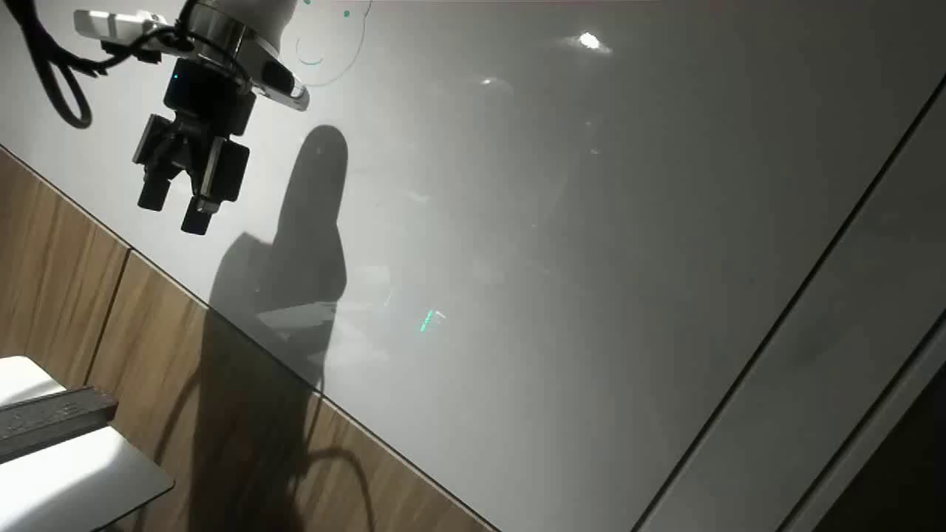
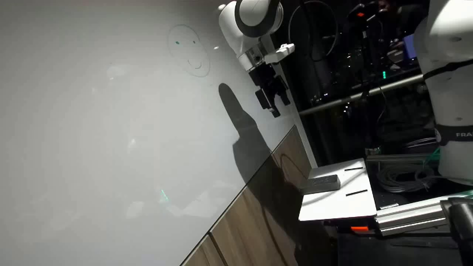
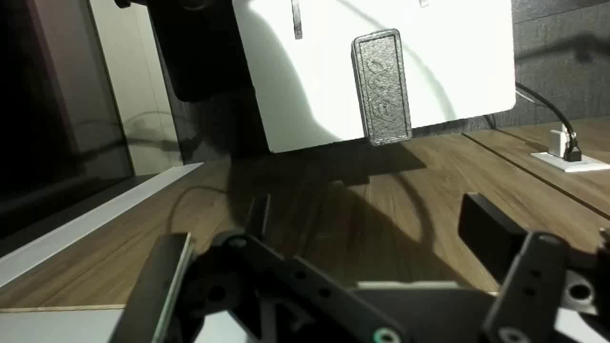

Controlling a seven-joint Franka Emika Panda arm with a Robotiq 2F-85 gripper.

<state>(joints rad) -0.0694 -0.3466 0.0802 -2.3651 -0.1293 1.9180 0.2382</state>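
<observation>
My gripper [image 1: 174, 211] [image 2: 280, 107] hangs in front of a large whiteboard [image 1: 517, 258] [image 2: 111, 140], its fingers apart and pointing down. In the wrist view nothing sits between the fingers [image 3: 491, 236]. A dark grey block with embossed marks, perhaps an eraser [image 1: 55, 421] [image 2: 321, 183] [image 3: 382, 88], lies on a white plate [image 1: 96, 473] [image 2: 332, 208] [image 3: 305, 90], well below the gripper and apart from it. Its end reaches the plate's edge on the board side. A thin smiley face drawing [image 2: 177, 43] is on the board, left of the arm in an exterior view.
Wood panelling [image 1: 159, 318] [image 2: 240, 221] runs beneath the whiteboard. The plate is fixed near a metal beam [image 2: 410, 220] and the robot's base [image 2: 458, 155]. A wall socket with a plug [image 3: 574, 162] and black cable shows in the wrist view. Coiled cables [image 2: 404, 179] lie beside the base.
</observation>
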